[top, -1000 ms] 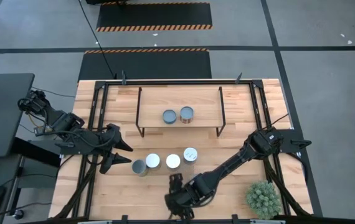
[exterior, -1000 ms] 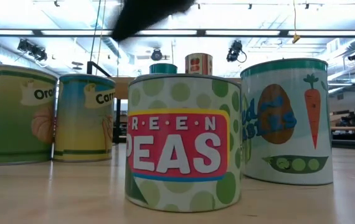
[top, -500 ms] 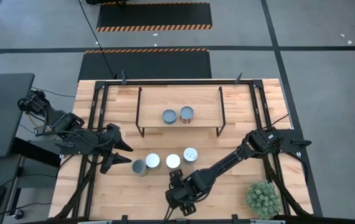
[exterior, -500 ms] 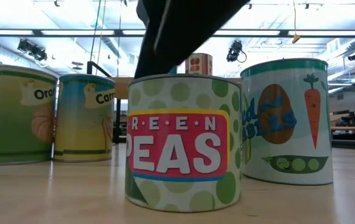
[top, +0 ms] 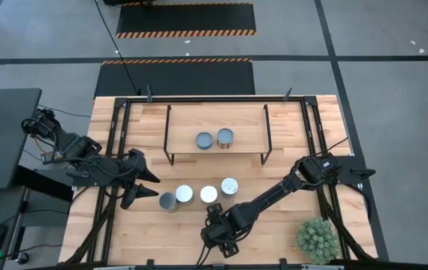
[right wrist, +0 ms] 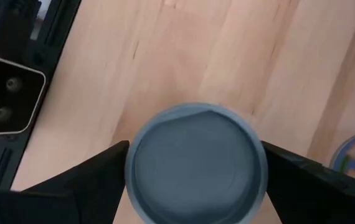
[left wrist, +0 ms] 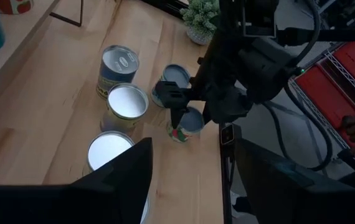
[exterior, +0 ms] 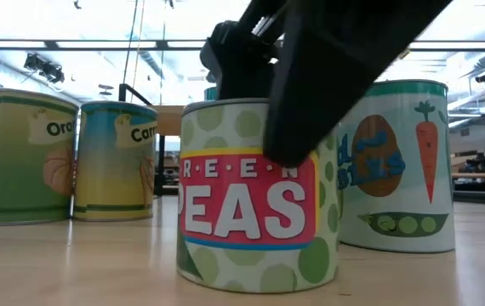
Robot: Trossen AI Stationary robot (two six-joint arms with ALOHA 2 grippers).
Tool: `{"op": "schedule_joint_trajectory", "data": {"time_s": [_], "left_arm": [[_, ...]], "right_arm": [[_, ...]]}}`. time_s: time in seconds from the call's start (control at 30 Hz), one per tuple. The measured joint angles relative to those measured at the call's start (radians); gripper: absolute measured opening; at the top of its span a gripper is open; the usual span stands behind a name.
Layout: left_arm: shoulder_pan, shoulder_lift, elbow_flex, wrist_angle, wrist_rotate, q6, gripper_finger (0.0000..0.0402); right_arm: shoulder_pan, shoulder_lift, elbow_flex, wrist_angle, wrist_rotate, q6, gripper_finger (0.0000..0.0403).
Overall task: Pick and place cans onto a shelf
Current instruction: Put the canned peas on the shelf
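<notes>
My right gripper [top: 218, 229] is at the table's near edge, down over a green-spotted "PEAS" can [exterior: 255, 200] with a blue-grey top [right wrist: 196, 165], one finger on each side of it. The can stands on the table. My left gripper [top: 143, 187] waits open and empty at the left, beside a row of cans [top: 184, 194]. Two cans [top: 204, 139] stand on the light-wood shelf [top: 248, 127] at the far side. My right gripper comes from above, pointing down, and has the peas can between its two open fingers [right wrist: 106, 177], not yet gripped; they are at opposite sides of the round wall just under the rim [right wrist: 134, 149]. One finger [exterior: 310, 102] reaches about halfway down the wall. The can's base is on the table.
Several cans stand in a row mid-table: blue-grey top [top: 168, 202], white tops [top: 209, 194], a patterned top [top: 230, 186]. In the low view an orange-label can [exterior: 21, 157] and a vegetables can [exterior: 396, 166] flank the peas can. A green plant [top: 317, 240] stands at the near right corner.
My right gripper has gone a little toward the far edge and down over the peas can, its finger now low along the can's wall. The can has shifted slightly on the table.
</notes>
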State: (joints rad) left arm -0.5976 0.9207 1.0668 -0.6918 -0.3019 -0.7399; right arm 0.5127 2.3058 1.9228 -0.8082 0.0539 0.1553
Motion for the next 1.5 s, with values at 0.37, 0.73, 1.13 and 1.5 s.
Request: {"op": "schedule_joint_trajectory", "data": {"time_s": [0.37, 0.73, 1.13, 1.5], "left_arm": [[0.000, 0.000, 0.000, -0.001, 0.000, 0.001, 0.0233], [0.000, 0.000, 0.000, 0.000, -0.012, 0.027, 0.0233], [0.000, 0.000, 0.000, 0.000, -0.012, 0.044, 0.0233], [0.000, 0.000, 0.000, -0.001, -0.012, 0.047, 0.0233]], "right_arm": [[-0.012, -0.008, -0.048, 0.060, -0.014, 0.022, 0.0300], [-0.039, 0.000, 0.099, -0.062, 0.005, 0.035, 0.0297], [-0.100, -0.002, 0.375, -0.548, 0.032, 0.021, 0.0296], [-0.138, -0.114, 0.402, -0.755, 0.102, 0.025, 0.0296]]}}
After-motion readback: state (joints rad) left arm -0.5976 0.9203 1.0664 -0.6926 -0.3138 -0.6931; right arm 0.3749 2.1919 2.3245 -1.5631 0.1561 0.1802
